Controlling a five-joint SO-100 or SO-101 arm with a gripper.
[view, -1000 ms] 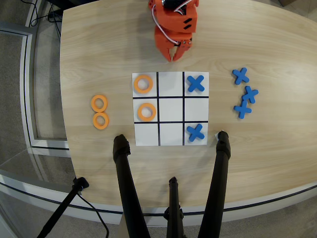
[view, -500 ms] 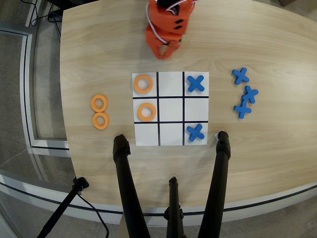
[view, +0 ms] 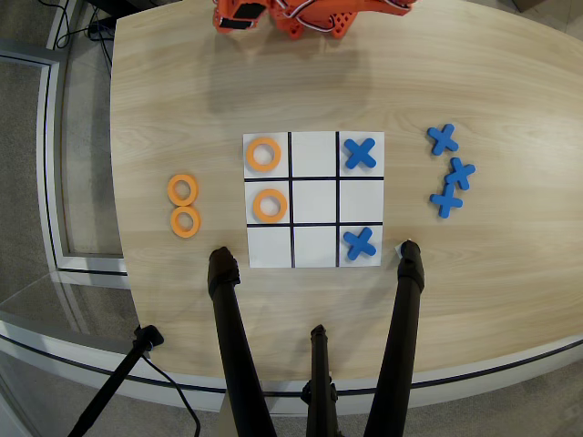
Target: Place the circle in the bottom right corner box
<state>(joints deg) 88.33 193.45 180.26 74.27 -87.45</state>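
Two loose orange circles (view: 182,189) (view: 185,221) lie on the table left of the white 3x3 grid board (view: 314,246) in the overhead view. On the board, one orange ring (view: 263,154) fills the top left cell and another (view: 270,206) the middle left cell. As this view shows it, the bottom right corner box (view: 377,261) holds a blue X (view: 360,243), and a second blue X (view: 361,153) sits in the top right cell. My orange gripper (view: 224,18) lies at the top edge, pointing left, far from every ring; its jaws are too cropped to read.
Three spare blue X pieces (view: 443,138) (view: 460,172) (view: 445,201) lie right of the board. Black tripod legs (view: 228,309) (view: 405,300) rise at the table's front edge. The bottom left cell (view: 269,246) and the middle column are bare.
The arm has swung from pointing down at the board's top edge up and to the left, and now lies along the top edge of the view. No piece has moved.
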